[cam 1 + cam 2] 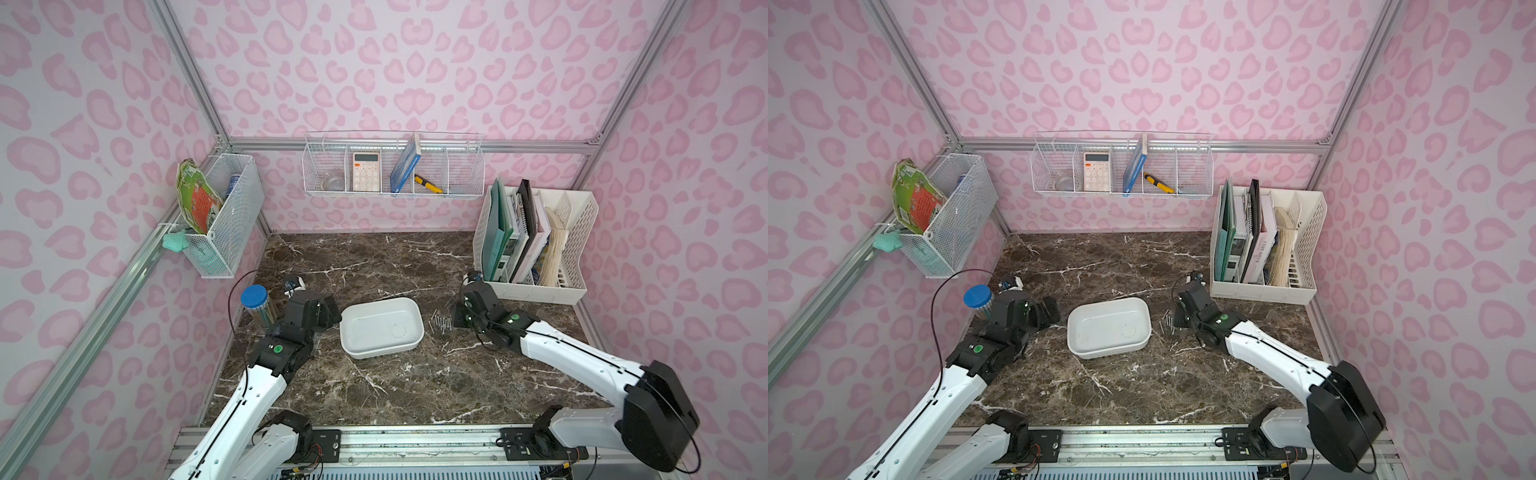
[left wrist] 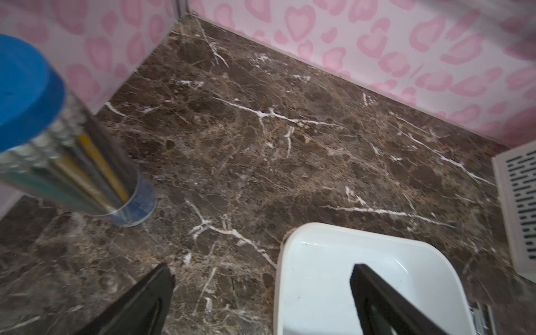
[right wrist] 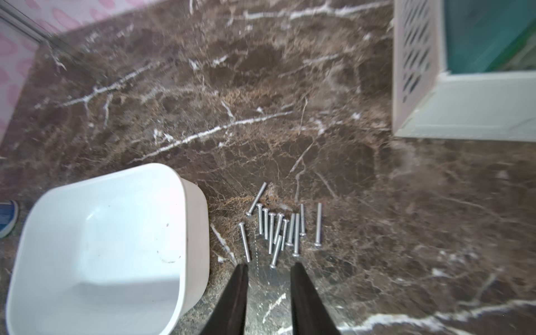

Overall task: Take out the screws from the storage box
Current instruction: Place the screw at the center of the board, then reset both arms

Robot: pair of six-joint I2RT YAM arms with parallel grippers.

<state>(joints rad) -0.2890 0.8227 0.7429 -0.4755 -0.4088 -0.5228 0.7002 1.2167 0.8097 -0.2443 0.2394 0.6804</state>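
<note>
Currently the storage box (image 1: 376,328) sits near mid-table: a shallow white plastic tub with rounded corners and smooth glossy walls. Nothing lies in it; both wrist views show only faint scuffs on its floor.

The screws (image 3: 278,229), about a dozen, are thin silver-grey metal with small round heads. They lie loose on the table (image 1: 374,395) just beside the box's right short wall. Most are roughly parallel, some touch, and one is angled off at the far end. The table has a dark brown marble pattern with white veins.

Right gripper (image 3: 269,266): fingers partly apart, clamping nothing. Its tips are low over the table at the near edge of the screw cluster, with one screw head close to the gap.

Left gripper (image 2: 261,271): spread wide and empty. One finger is above the box interior and the other above bare table, with the box's left rim under the gap.

Surroundings:
- A clear cylinder with a blue lid (image 1: 254,297), holding pencil-like sticks, stands beside the left wrist near the left wall.
- A white perforated file rack (image 1: 582,249) at back right holds folders and books, close behind the right wrist.
- A wire basket (image 1: 465,170) on the back wall holds a calculator (image 1: 366,171), a tilted blue book (image 1: 405,164) and a yellow knife (image 1: 429,185).
- A mesh basket (image 1: 237,216) on the left wall holds a green and orange packet (image 1: 195,199).
</note>
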